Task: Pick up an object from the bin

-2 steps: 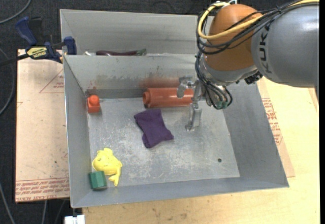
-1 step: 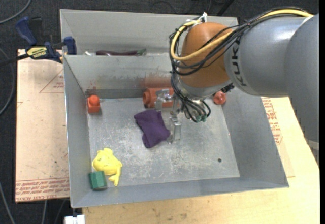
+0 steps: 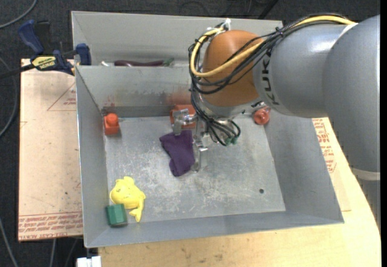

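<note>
Six small things lie on the floor of the grey metal bin (image 3: pixel 91 138). The pincer (image 3: pixel 198 154) is down low, approx mid-bin, its tip at the right edge of a crumpled purple cloth (image 3: pixel 177 149). It looks to be touching the fabric on that side, but how far open it stands, can't tell from this angle; whether the cloth is pinched, can't tell either. The orange wrist cover (image 3: pixel 227 69) and cables crowd in above it.

The cloth lies bunched on the floor, centre, a bit left of the pincer. Just behind, by the back wall, is an orange blocky piece (image 3: pixel 179 115), partly hidden by the wrist. Right of the arm sits a small red round piece (image 3: pixel 260 116). Far left, at the back-left corner, is a small orange block (image 3: pixel 111 124). Front-left corner: a yellow soft figure (image 3: pixel 128 194) w/ a green block (image 3: pixel 116 215) touching its near side, both well apart from the pincer.
</note>
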